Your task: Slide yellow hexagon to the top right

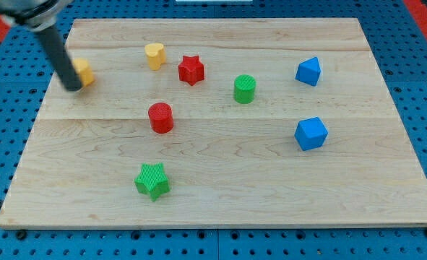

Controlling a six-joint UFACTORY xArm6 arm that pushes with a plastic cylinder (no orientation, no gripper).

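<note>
Yellow hexagon [84,72] touches the tip [74,87] on its left; no gripper exists, so the rod should push rightward, above the yellow heart [154,55].

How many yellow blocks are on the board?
2. The yellow hexagon sits at the view's upper left, partly behind my tip. The yellow heart is right of it, near the top edge.

The blurred rod [58,54] covers the left part of the yellow hexagon [85,72], its top cut off.
</note>
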